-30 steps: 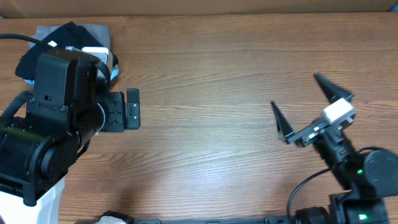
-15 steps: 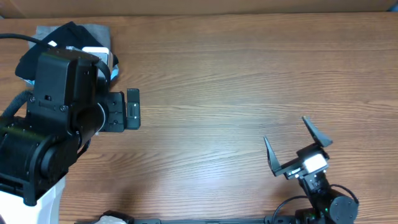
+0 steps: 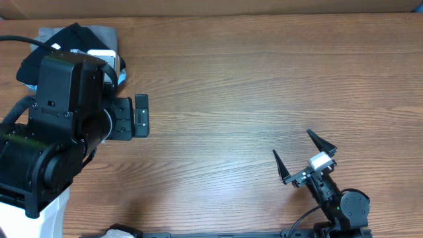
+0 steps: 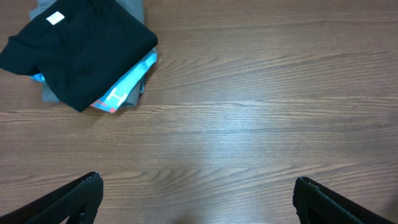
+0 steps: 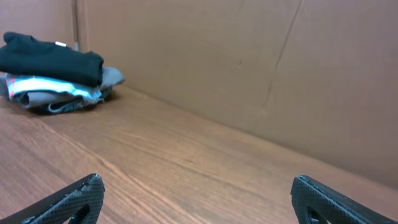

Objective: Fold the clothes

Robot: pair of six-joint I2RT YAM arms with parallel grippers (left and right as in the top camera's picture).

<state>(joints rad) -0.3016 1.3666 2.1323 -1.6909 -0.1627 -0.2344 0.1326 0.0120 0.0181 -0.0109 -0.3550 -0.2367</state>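
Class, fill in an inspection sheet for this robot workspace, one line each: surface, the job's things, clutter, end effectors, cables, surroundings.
Surface: wooden table, no spills or marks seen.
Job's things: black T-shirt, folded, on top of a pile in the far left corner, white label showing.
Clutter: light-blue shirt and grey garment underneath, in the same pile.
End effectors: left end effector open, empty, above the table; right end effector open, empty, near the front edge.
Cables: black cable by the left arm; second cable at the right arm's base.
Surroundings: brown wall behind the table.
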